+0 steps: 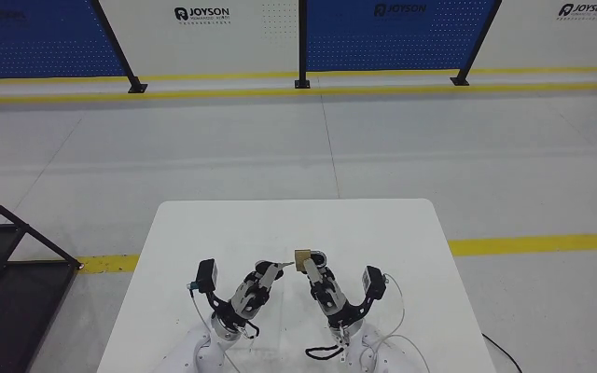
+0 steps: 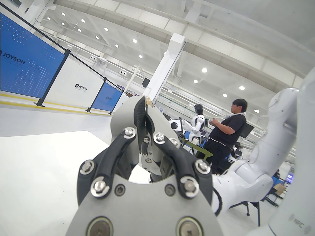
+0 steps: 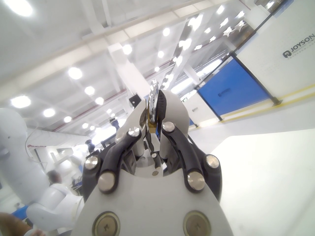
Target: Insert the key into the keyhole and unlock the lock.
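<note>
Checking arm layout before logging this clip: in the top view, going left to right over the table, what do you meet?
left gripper → key held in its fingers → lock → right gripper holding the lock

The padlock (image 3: 152,114) is showing a brass-gold body and silver shackle, the key (image 2: 148,101) is looking pale tan, the left gripper (image 2: 145,105) and right gripper (image 3: 153,101) are wearing grey fingers (image 2: 123,121) with black ribbed pads (image 2: 140,116), and the table (image 1: 280,224) is showing white.
</note>
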You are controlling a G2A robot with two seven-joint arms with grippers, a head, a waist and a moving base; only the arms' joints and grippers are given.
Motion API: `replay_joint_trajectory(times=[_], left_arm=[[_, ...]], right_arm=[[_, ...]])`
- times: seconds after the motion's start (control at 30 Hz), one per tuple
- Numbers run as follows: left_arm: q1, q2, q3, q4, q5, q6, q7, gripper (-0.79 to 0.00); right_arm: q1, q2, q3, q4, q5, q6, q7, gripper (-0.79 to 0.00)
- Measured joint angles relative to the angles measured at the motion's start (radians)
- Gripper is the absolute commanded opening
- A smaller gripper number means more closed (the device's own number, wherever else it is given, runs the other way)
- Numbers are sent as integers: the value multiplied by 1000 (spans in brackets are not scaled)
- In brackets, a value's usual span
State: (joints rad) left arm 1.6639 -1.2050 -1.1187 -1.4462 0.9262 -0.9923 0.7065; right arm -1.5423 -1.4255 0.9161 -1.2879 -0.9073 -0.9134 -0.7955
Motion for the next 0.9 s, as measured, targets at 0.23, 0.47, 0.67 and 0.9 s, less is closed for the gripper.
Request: replay_joint_trajectory(times=[0.23,0.47,0.67,0.9], left_arm=[[0,-2,-4,3,0,-3,-7,-785],[0,-5,-7,4,-1,-6,-12,-785],[0,-8,-10,4,1,-9,-14,-785],[3,-6,-21,5,9,-20,-30,-785]], right_arm=[[-2,-1,0,-3,-2,0,9,-785],[-3,-3,-1,-4,-7,2,18,-785],[-3,-4,0,-4,-10,6,25,-785],[-1,3,19,-5,-46,-17,30,-785]])
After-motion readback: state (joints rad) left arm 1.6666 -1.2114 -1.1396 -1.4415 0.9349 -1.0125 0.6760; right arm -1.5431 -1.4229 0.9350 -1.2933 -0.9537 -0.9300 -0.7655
